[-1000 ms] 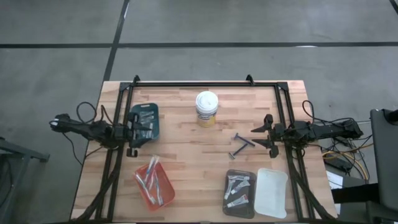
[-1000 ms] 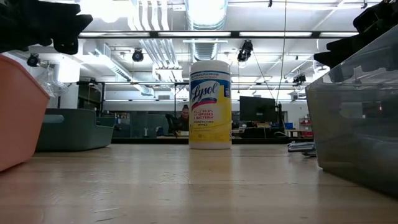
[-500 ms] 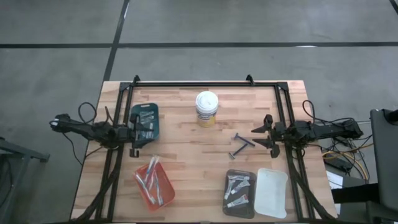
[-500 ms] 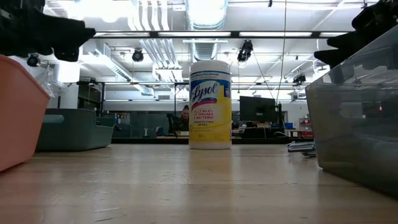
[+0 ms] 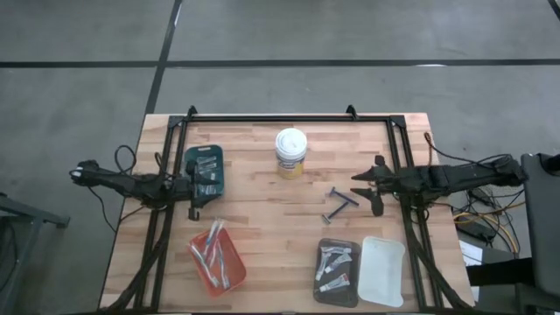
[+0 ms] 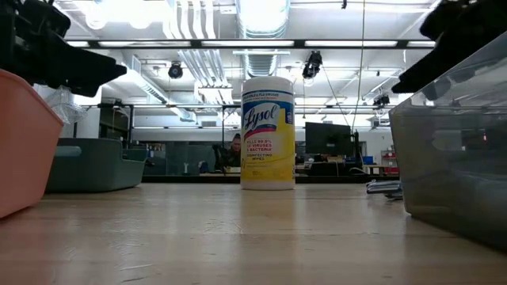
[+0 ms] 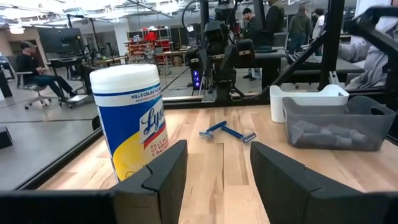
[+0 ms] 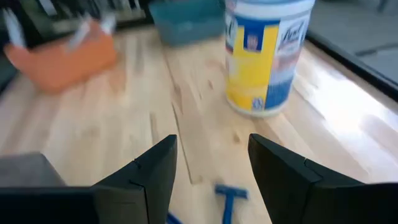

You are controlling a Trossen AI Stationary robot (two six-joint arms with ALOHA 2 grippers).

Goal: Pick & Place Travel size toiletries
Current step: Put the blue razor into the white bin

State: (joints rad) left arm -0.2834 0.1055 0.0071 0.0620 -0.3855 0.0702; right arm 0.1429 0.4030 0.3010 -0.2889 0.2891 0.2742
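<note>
Two dark razors (image 5: 342, 204) lie crossed on bare wood right of the table's centre in the high view, touching each other and free of any tray. In the left wrist view they show blue-handled (image 7: 227, 132), lying between the wipes tub and the grey tray.

The right gripper (image 5: 374, 185) hangs just right of the razors, fingers apart and empty, pointing toward frame left. Its arm reaches in level from the right edge, crossing the black frame rail. In the right wrist view its two fingers (image 8: 155, 168) stand wide, with one razor (image 8: 231, 198) between them on the wood.

The left gripper (image 5: 196, 187) sits at the left side, over the near end of the teal tray (image 5: 204, 167), its fingers likewise spread with nothing in them. That arm lies level from the left edge.

The teal tray holds pale tubes. The orange tray (image 5: 217, 260) at lower left holds slim toothbrushes. The grey tray (image 5: 338, 270) at lower right holds small tubes, and touches a white tray (image 5: 382, 270) on its right.

The Lysol wipes tub (image 5: 290, 153) stands upright in the upper middle, well apart from both grippers.

Bare table (image 5: 271, 227) stretches across the middle, between the orange and grey trays and below the tub. A black frame (image 5: 289, 117) borders the far edge and both sides.
</note>
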